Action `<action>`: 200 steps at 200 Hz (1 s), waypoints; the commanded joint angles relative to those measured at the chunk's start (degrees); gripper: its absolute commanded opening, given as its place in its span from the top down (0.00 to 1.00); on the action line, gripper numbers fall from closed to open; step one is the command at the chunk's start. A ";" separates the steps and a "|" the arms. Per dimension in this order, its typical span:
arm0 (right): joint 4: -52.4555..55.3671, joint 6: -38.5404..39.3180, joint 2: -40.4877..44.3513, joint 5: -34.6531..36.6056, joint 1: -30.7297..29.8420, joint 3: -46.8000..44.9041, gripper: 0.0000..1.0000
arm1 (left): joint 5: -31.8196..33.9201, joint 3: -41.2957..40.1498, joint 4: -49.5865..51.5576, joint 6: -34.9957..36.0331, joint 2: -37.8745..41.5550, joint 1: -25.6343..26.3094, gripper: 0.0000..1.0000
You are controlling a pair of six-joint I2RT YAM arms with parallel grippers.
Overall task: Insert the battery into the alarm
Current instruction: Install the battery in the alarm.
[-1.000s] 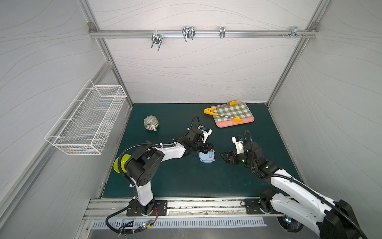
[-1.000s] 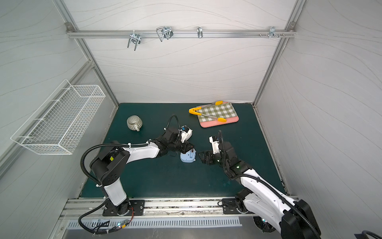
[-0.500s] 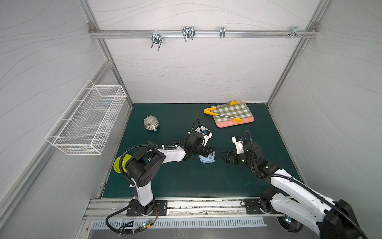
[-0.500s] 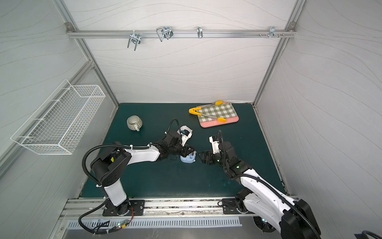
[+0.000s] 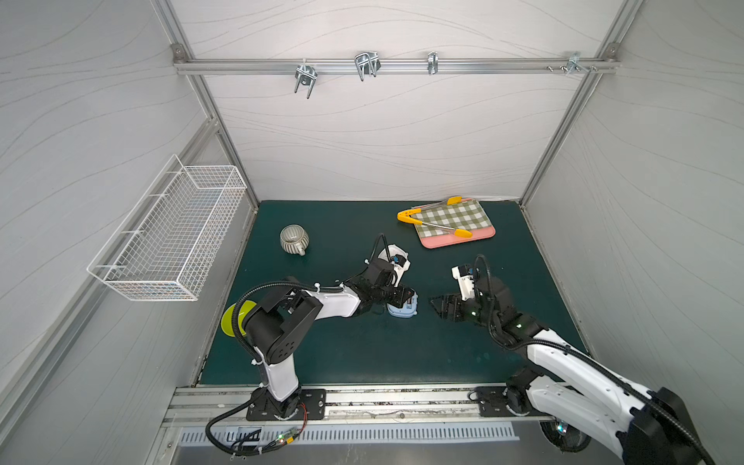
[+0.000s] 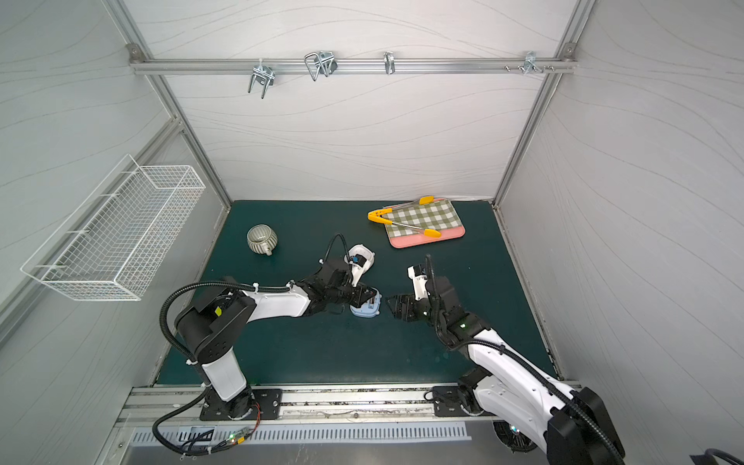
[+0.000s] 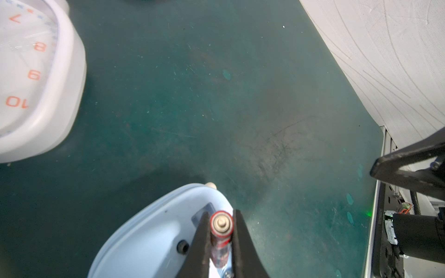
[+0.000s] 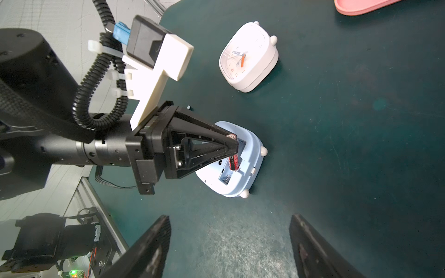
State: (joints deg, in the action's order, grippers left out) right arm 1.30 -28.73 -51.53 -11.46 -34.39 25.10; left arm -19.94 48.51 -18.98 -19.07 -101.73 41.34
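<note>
The alarm (image 8: 243,178) is light blue and lies face down on the green mat, its battery compartment open upward; it also shows in both top views (image 5: 404,311) (image 6: 365,309). My left gripper (image 7: 221,214) is shut on a red-and-black battery (image 7: 221,226). In the right wrist view the battery (image 8: 234,161) stands tilted, its lower end in the compartment, the left gripper (image 8: 232,140) holding its upper end. My right gripper (image 8: 230,240) is open with nothing in it, a short way right of the alarm (image 5: 437,306).
A white clock (image 8: 250,57) lies face up just behind the left wrist. A striped mug (image 5: 294,239) sits at the back left. A pink board with checked cloth (image 5: 455,221) and yellow tongs (image 5: 435,225) lies at the back right. A wire basket (image 5: 169,233) hangs on the left wall.
My left gripper with the battery has shifted slightly over the blue alarm. The right arm has not moved.
</note>
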 commanded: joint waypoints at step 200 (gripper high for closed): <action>11.88 0.04 -33.85 5.59 -4.32 27.11 0.68 | 14.12 -1.52 24.34 -19.30 14.56 -1.82 0.23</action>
State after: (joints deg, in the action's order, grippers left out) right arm 7.97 -27.62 -81.32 -7.73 -37.56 48.12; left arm -5.10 42.26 -2.37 -34.15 -83.77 41.15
